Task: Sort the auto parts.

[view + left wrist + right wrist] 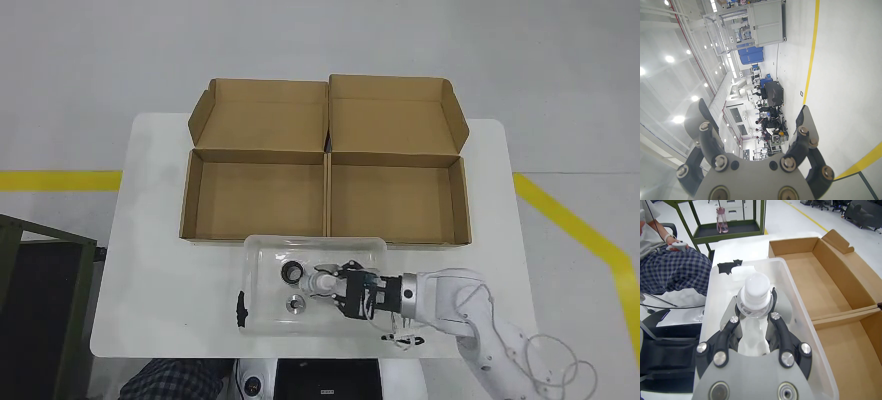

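Boxes: two open brown cardboard boxes (190,195), side by side just behind the tub (315,238).
Tub: clear plastic, two metal rings (292,272) inside.
Right gripper (754,302): clamped on white stepped cylinder (757,285), within the tub.
Left gripper (753,111): spread wide.

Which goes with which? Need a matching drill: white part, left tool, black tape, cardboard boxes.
1. white part
2. left tool
3. black tape
4. cardboard boxes

a. open, holding nothing
b. at the bin's edge
c. lids open, beside the bin
d. gripped by the right tool

Pairs: 1-d, 2-a, 3-b, 4-c
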Available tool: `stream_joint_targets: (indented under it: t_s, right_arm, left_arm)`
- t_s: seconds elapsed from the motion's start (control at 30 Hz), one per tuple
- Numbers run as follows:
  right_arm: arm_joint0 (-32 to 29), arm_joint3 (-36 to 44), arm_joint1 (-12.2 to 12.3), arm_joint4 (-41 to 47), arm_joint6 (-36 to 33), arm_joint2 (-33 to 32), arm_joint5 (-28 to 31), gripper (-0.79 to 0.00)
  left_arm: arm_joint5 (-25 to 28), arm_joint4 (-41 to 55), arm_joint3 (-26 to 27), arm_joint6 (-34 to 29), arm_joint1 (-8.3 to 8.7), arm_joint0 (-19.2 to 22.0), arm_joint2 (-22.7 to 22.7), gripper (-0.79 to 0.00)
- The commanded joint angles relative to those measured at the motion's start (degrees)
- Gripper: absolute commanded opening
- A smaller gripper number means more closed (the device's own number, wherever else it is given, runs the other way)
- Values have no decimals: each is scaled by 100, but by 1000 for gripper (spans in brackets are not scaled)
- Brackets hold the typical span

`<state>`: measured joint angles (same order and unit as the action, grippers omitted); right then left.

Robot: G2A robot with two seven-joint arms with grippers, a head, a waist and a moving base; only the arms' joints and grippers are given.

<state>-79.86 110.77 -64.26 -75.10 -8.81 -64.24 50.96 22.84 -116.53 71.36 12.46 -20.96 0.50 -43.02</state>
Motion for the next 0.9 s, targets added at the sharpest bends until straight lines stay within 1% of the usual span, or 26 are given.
stream_joint_targets:
  t_s: [0.0,0.33,0.57,0.73,0.87]
  right_arm:
    - [-34,6,10,138,241,-77,10,-785]
    - [-26,-156,44,831,1450,-460,235,-785]
    - [-64,-81,57,1054,2166,-787,133,-785]
    - [-103,-74,62,1094,2450,-929,48,-785]
    - [-91,-126,64,1018,2378,-956,-71,-785]
  left_arm:
    - [0,0,0,0,0,0,0,0]
    - [0,0,0,0,0,0,0,0]
    - [0,0,0,0,0,0,0,0]
    - [0,0,0,0,0,0,0,0]
    - [0,0,0,0,0,0,0,0]
